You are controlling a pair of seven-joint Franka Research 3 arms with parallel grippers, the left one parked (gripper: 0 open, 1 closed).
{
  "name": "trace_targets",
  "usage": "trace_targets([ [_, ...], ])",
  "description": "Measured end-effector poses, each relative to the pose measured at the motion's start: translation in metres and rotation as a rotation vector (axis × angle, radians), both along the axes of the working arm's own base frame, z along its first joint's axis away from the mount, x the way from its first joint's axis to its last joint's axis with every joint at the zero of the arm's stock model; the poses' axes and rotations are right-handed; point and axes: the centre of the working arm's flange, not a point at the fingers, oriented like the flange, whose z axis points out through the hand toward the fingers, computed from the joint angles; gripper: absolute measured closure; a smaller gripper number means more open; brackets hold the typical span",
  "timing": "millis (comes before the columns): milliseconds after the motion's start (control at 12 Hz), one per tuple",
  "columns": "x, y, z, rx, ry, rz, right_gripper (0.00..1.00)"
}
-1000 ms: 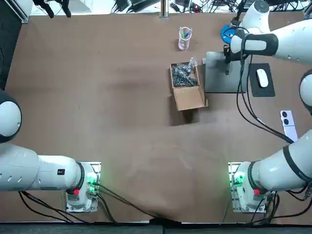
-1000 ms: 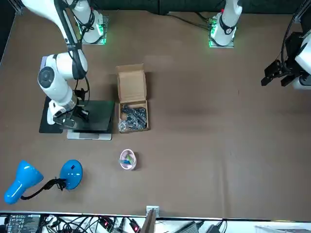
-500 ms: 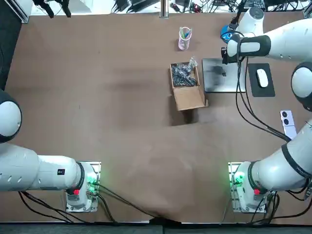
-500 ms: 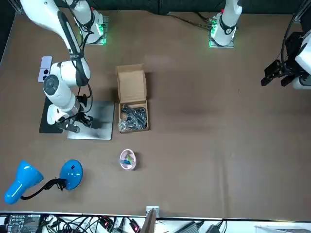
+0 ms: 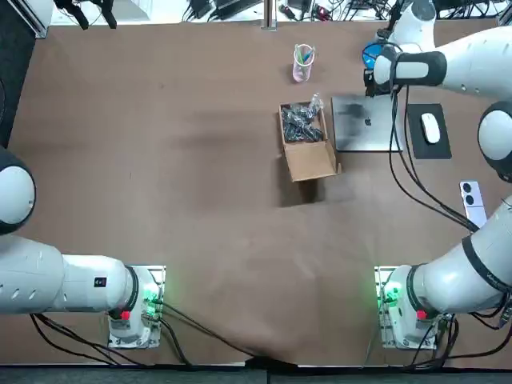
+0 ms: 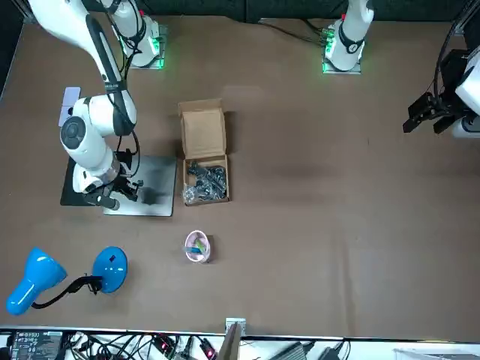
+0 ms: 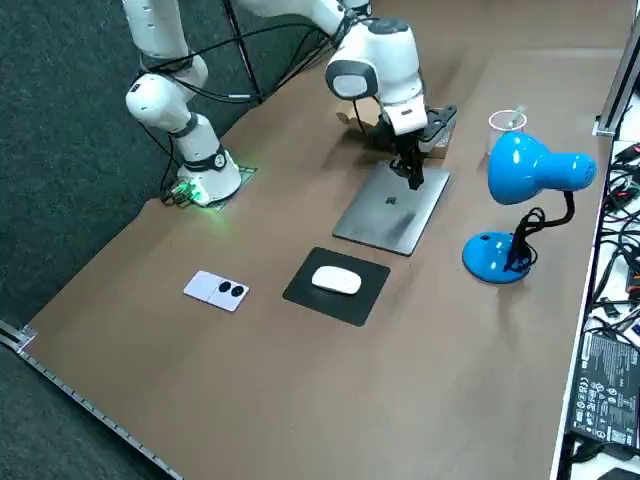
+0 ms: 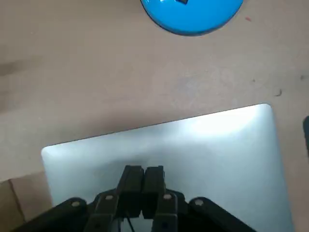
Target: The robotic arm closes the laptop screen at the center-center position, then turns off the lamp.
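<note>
The silver laptop (image 5: 364, 128) (image 7: 392, 207) lies with its lid down flat, right of the cardboard box. My right gripper (image 5: 372, 83) (image 6: 112, 196) (image 7: 415, 178) hangs just over the laptop's far edge, fingers (image 8: 143, 176) pressed together and holding nothing. In the wrist view the closed lid (image 8: 193, 145) fills the space under the fingers. The blue desk lamp (image 6: 110, 269) (image 7: 530, 170) stands beyond the laptop at the table's far side, and its round base (image 8: 193, 12) shows past the lid. From overhead my arm partly hides the lamp (image 5: 370, 54).
An open cardboard box (image 5: 306, 142) with dark parts sits left of the laptop. A pink cup (image 5: 303, 62) stands behind it. A white mouse (image 5: 430, 126) rests on a black pad right of the laptop, with a small white device (image 5: 472, 196) nearer the base.
The laptop lid went from partly raised to flat down. My gripper moved from over the lid toward the far edge, closer to the lamp.
</note>
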Motion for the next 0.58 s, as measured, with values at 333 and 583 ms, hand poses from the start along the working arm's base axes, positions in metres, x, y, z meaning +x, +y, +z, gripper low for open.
trace_targets([
  [333, 0.014, 0.004, 0.045, -0.006, 0.039, 0.005, 0.96],
  [583, 0.016, 0.007, 0.075, -0.007, 0.038, 0.01, 0.96],
])
